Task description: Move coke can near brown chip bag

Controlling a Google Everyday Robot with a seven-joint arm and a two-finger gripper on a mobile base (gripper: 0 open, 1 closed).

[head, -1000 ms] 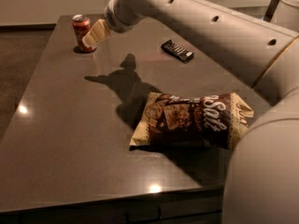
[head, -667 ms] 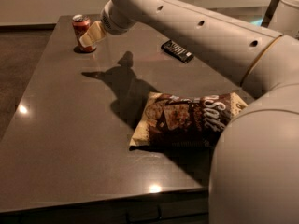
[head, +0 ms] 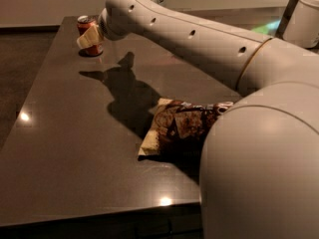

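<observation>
The coke can (head: 85, 26) is a small red can with a silver top, standing upright at the far left corner of the dark table (head: 75, 148). My gripper (head: 89, 39) is right at the can, and its tan end covers the can's middle front. The brown chip bag (head: 174, 126) lies flat at mid-table, to the right and nearer the camera. My arm's big white link hides its right half. The can and the bag are far apart.
My white arm (head: 199, 39) reaches across the back of the table from the right and casts a dark shadow (head: 124, 88) between can and bag. The table's left edge runs close to the can. A white bin-like object (head: 305, 14) stands at the far right.
My gripper has moved left up to the coke can and now overlaps it. The arm now hides the black candy bar and more of the bag. The can has not moved.
</observation>
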